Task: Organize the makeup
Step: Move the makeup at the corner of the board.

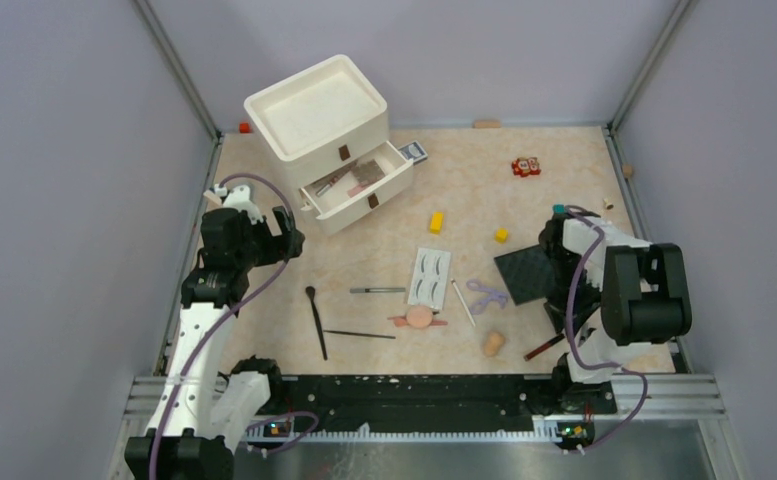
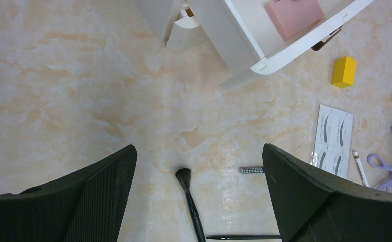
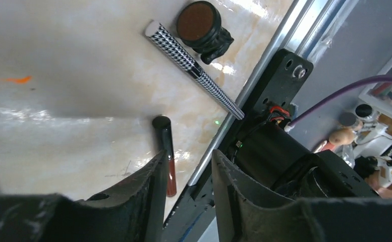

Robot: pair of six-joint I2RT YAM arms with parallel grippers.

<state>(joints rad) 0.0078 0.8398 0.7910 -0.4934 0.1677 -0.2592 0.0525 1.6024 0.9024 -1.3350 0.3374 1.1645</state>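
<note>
Beige marbled bench [image 1: 384, 250] carries the makeup in the overhead view. The white false-eyelash card [image 1: 429, 276], purple curler [image 1: 486, 295], peach sponge [image 1: 419, 317], puff [image 1: 493, 343], dark eyeshadow palette [image 1: 524, 272] and black brush [image 1: 315, 320] lie loose in front of the white drawer unit [image 1: 314, 110], whose lower drawer [image 1: 349, 212] stands pulled out. The left wrist view shows plainly the pink compact [image 2: 294, 15] inside that drawer. Only the right wrist view shows a houndstooth-patterned stick [image 3: 193, 68] and a round brown-topped pot [image 3: 204, 25] near the bench's rail. The left arm is folded near the drawers. The left gripper [image 2: 200, 150] points down over bare bench, jaws spread wide and empty. The right arm bends down at the bench's near right corner. The right gripper [image 3: 188, 156] has its jaws narrowly parted and grips nothing. A black-and-red tube [image 3: 164, 141] lies beside one finger, contact unclear.
</note>
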